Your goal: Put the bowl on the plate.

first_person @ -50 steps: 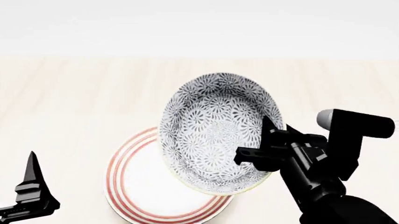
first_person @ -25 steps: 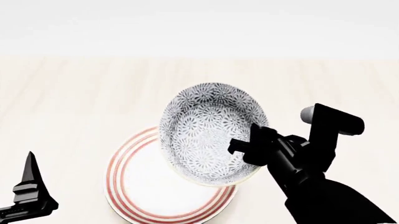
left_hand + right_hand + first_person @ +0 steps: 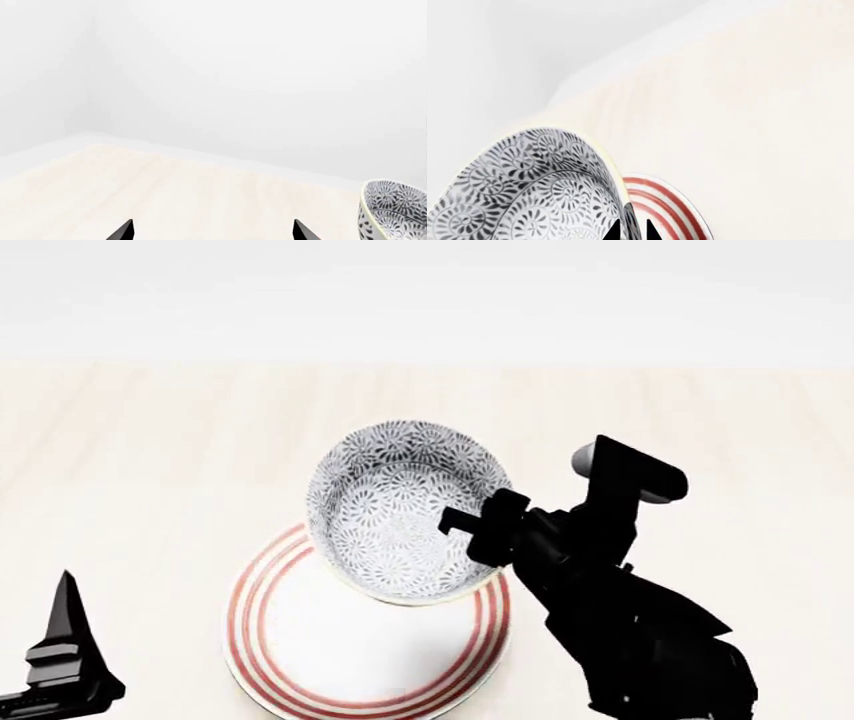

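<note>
Gripping bowl [image 3: 396, 510] rim, tilted, R end effector [image 3: 470, 530] holds it over plate [image 3: 350, 640] far edge; L end effector [image 3: 210, 232] open, idle.

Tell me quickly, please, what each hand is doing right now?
Left hand: open, holding nothing.
Right hand: shut on the bowl rim, carrying it over the plate.

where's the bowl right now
In the head view the bowl sits mid-frame, tilted, over the far edge of the plate, its right rim gripped by the right pincer.
</note>
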### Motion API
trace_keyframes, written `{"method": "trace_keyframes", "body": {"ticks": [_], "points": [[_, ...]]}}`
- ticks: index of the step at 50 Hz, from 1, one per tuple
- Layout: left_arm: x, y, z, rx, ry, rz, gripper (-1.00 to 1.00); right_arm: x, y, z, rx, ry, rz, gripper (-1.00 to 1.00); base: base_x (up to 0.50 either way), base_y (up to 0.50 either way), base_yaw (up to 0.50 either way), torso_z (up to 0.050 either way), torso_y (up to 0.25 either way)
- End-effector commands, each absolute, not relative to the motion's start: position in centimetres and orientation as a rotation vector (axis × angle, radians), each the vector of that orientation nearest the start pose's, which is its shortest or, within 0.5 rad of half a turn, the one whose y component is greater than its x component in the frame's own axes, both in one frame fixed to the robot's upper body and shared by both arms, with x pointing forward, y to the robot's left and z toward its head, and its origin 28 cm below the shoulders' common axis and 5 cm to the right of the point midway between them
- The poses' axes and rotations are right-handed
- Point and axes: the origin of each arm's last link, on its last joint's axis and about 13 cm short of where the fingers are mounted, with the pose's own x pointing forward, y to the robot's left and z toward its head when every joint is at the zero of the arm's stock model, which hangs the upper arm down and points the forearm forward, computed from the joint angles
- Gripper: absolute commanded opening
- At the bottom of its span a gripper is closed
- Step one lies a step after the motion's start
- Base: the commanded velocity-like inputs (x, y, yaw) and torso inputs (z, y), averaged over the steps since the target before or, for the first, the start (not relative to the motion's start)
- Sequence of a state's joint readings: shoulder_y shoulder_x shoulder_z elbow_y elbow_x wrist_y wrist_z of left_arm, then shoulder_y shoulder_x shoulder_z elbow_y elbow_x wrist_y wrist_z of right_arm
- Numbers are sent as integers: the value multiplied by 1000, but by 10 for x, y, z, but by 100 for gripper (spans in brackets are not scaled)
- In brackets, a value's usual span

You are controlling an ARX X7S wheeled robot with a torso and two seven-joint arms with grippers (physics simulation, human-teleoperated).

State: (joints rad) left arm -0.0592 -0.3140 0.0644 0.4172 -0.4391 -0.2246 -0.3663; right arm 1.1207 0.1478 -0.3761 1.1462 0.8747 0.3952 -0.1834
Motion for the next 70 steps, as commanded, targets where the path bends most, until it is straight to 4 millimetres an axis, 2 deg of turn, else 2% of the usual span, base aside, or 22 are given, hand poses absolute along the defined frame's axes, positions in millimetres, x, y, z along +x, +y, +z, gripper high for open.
{"method": "trace_keyframes", "body": {"ticks": [1, 15, 36, 48, 49, 53, 54, 57, 58, 62, 67, 70], "points": [[212, 238, 100, -137, -194, 137, 100, 401, -80, 113, 478, 443, 380, -100, 0, 0, 0, 0, 0], [208, 235, 102, -143, -196, 127, 100, 400, -70, 113, 467, 466, 421, -100, 0, 0, 0, 0, 0], [204, 238, 106, -156, -208, 133, 100, 390, -72, 89, 509, 505, 362, -100, 0, 0, 0, 0, 0], [199, 239, 107, -161, -214, 131, 100, 389, -72, 83, 509, 478, 327, -100, 0, 0, 0, 0, 0], [199, 239, 107, -161, -214, 131, 100, 389, -71, 84, 511, 477, 327, 100, 0, 0, 0, 0, 0], [198, 239, 107, -161, -215, 130, 100, 395, -73, 89, 497, 358, 296, 100, 0, 0, 0, 0, 0], [198, 239, 107, -162, -216, 129, 100, 400, -76, 94, 475, 249, 264, 100, 0, 0, 0, 0, 0], [197, 239, 108, -164, -217, 128, 100, 404, -77, 99, 458, 124, 248, 100, 0, 0, 0, 0, 0], [197, 239, 108, -166, -219, 126, 100, 405, -80, 100, 456, 32, 233, 100, 0, 0, 0, 0, 0], [198, 238, 108, -167, -217, 126, 100, 403, -92, 100, 572, -130, 138, 100, 0, 0, 0, 0, 0], [198, 234, 109, -159, -221, 115, 100, 380, -109, 111, 634, -271, 34, 100, 0, 0, 0, 0, 0], [200, 233, 109, -155, -222, 108, 100, 359, -127, 124, 701, -404, -71, 100, 0, 0, 0, 0, 0]]}}
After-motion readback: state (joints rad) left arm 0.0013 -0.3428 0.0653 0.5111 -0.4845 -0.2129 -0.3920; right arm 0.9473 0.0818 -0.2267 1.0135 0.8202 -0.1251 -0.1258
